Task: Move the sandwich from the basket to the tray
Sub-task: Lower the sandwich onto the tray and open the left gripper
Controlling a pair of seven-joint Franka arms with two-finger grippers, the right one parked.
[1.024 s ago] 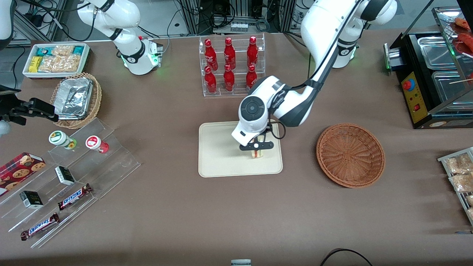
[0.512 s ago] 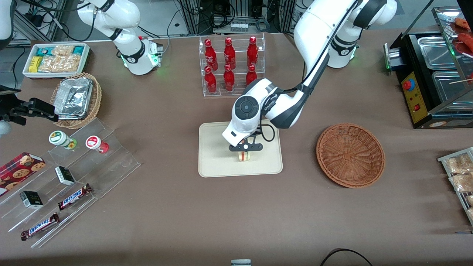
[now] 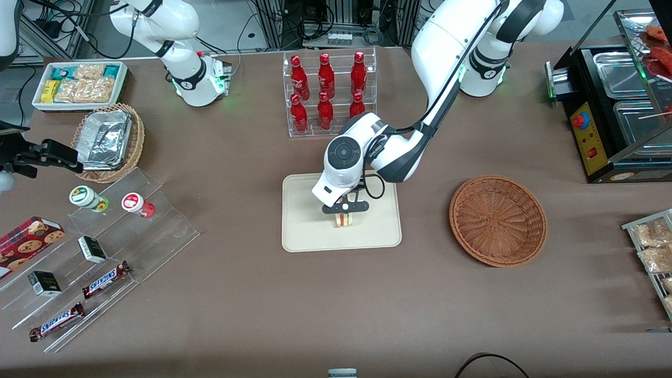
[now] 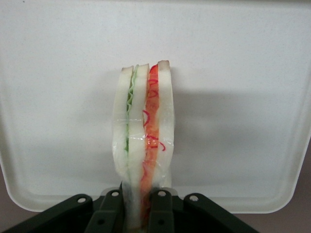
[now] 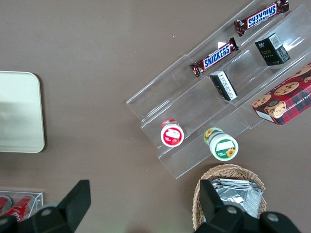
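Sandwich (image 4: 142, 141) is clamped edge-up in the gripper (image 3: 344, 208), over the middle of the tray (image 3: 304, 231) on the bench. The basket (image 3: 497, 220) lies empty toward the working arm's end. Carrying looks finished; lowering and releasing remain.
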